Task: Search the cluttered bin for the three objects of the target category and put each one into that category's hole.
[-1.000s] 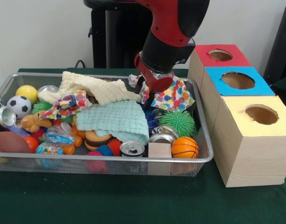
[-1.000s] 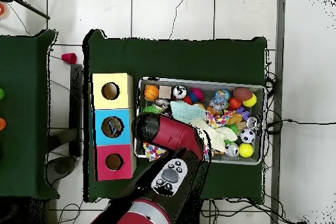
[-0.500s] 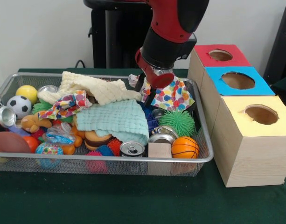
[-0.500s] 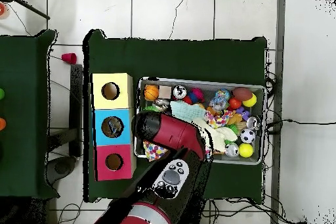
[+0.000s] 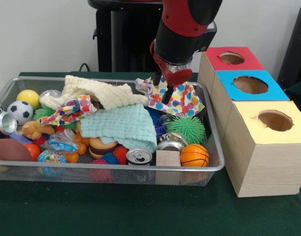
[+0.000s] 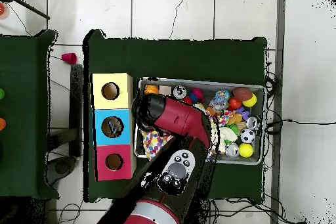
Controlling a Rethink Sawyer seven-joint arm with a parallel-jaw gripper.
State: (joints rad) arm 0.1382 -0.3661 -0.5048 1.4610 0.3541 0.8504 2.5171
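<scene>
Gripper (image 5: pixel 163 93) is open above the polka-dot cloth (image 5: pixel 182 102) (still in bin (image 5: pixel 216 162)).

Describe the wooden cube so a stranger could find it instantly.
Start at the wire bin and follow its front wall toward the boxes. The wooden cube sits against that wall between a can and the basketball: the only plain, square-edged thing there.

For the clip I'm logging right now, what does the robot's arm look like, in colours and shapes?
The arm is thick and rounded, red on its upper segment with a wide black band below, ending in a red cap with a silvery ring. Short dark fingers make up the gripper beneath it. In the overhead view, a light grey panel with dark round buttons sits on the arm near its base.
</scene>
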